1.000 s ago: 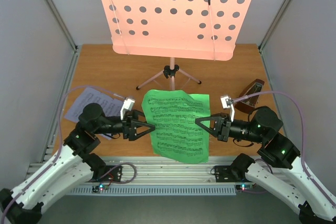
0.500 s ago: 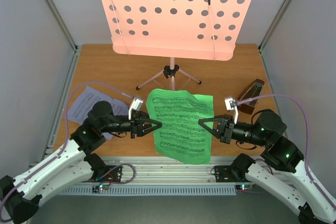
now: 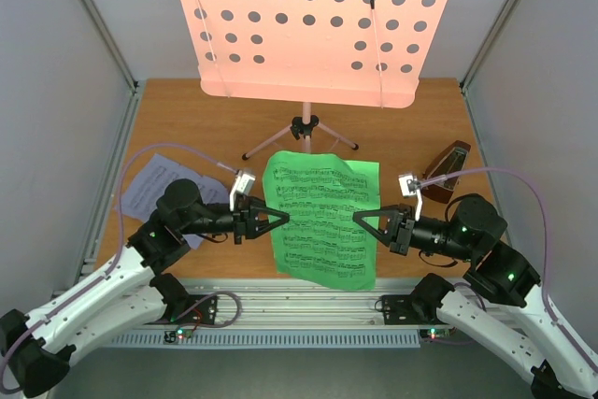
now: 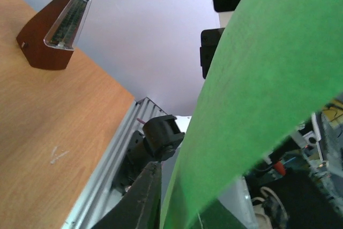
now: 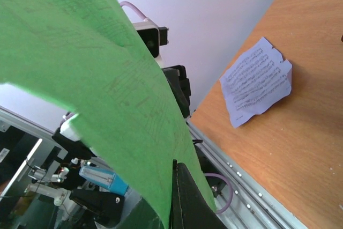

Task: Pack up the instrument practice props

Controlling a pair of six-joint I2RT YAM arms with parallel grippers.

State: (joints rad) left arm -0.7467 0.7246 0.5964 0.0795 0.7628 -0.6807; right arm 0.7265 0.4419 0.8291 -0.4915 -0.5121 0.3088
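"Pincers first: how do they stand?"

"Left pincer is closed on the left edge of the green sheet. Right pincer is closed on its right edge, and the tips face each other across the page. Each wrist view shows only part of the fingers, so I judge the clamp mainly from above."

"And the sheet itself?"

"It's between the two pincers, up off the worktop and bowed, with its lower part hanging toward the arm bases."

"How will it handle?"

"It's paper: nearly weightless, limp, easy to crease or tear. If the pincers pull apart it could rip at a pinch point. If they crowd together it buckles further. Mid-edge holds look right to me, since a corner grip would let it flop."

"The other props?"

"White sheet lies flat outboard of the left pincer, well apart, and it's just as flimsy. Metronome stands near the right pincer, just beyond and outboard. It's rigid and small, with tapered and probably slick sides, so I'd take it low across the body. Music stand rises beyond both pincers. It's likely top-heavy, so the post is the place to hold."
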